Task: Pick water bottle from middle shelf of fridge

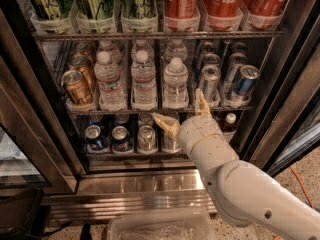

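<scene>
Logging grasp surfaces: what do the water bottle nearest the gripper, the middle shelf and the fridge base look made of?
Water bottle: clear ribbed plastic, see-through, white cap. Middle shelf: dark wire, likely coated metal, fronted by glossy clear plastic trays. Fridge base: probably stainless steel, by its streaky shine. The open gripper sits just below that bottle, fingers tan, perhaps plastic.

Clear ribbed plastic water bottle (pixel 175 84); shiny steel fridge base (pixel 140 186); smooth matt hand (pixel 183 114) at the middle shelf (pixel 150 110).
</scene>
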You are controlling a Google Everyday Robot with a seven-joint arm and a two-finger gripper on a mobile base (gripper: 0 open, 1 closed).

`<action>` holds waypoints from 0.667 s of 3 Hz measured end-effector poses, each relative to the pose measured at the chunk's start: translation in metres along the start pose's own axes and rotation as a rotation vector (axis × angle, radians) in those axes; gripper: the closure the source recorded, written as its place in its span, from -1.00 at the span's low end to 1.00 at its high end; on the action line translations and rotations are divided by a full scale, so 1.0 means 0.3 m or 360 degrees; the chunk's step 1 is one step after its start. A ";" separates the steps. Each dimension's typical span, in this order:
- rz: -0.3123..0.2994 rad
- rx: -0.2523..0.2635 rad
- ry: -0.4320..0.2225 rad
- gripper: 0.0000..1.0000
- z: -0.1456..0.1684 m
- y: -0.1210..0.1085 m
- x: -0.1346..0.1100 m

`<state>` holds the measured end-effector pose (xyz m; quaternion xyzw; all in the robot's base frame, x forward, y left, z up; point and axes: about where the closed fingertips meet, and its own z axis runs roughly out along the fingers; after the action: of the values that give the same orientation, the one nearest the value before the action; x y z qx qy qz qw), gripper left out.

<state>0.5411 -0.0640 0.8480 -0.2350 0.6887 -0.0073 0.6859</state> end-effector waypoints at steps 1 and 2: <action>-0.0012 0.0059 -0.0026 -0.52 0.027 -0.004 -0.001; -0.0006 0.0115 -0.0061 -0.40 0.063 -0.010 -0.010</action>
<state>0.5598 -0.0598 0.8507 -0.2116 0.6742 -0.0289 0.7070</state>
